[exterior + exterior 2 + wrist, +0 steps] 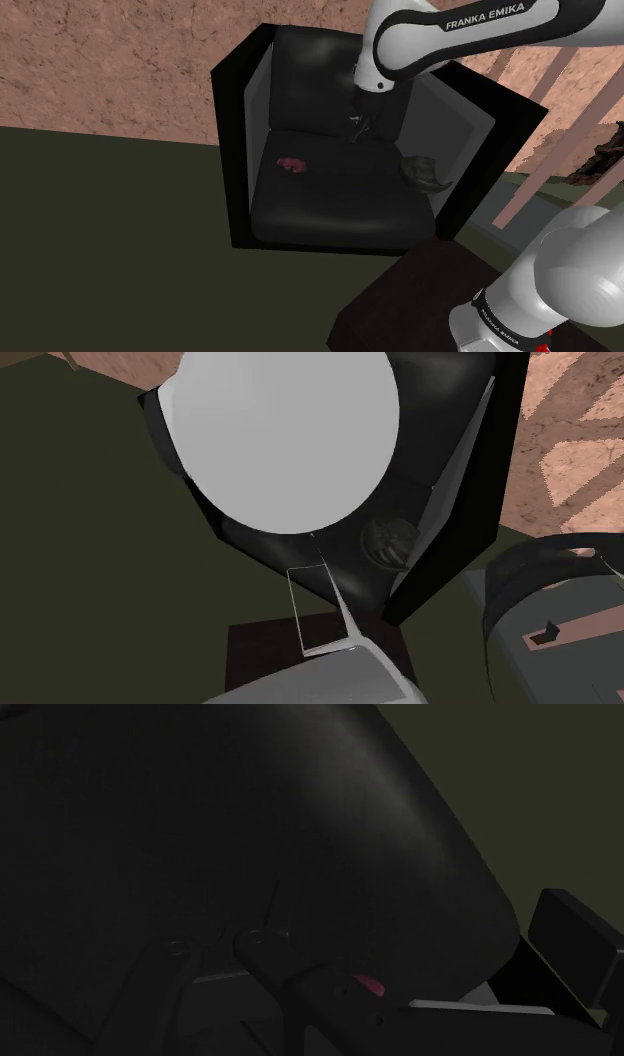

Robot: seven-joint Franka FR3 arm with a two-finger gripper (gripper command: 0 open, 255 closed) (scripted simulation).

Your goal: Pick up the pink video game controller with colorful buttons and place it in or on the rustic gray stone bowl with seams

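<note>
Reddish-brown rough wall (120,70) ran behind your workspace, and a dark olive floor (100,250) spread below it. Against that wall you had a black armchair (340,205) with grey inner sides and a dark, glossy seat cushion. The white arm (470,35) reached in from the shoulder view's upper right and bent down over the chair. In the second exterior view one rounded white part of it (285,437) hid most of the backrest. The dark brown stand (420,295) sat at the shoulder view's lower right, just in front of the chair.

The grey stone bowl (424,172) lay on the seat at the shoulder view's right, close against the grey inner side of that armrest. You could find it in the second exterior view too (388,540), dark and round in the chair's corner.

The pink controller (292,165) lay on the seat cushion toward the shoulder view's left, well apart from the bowl. The wrist view caught a sliver of its pink (371,986) against the dim cushion.

The gripper (358,128) hung over the back of the seat, between controller and bowl, touching neither. You could not tell how the jaws stood, as the views were too dark there.
</note>
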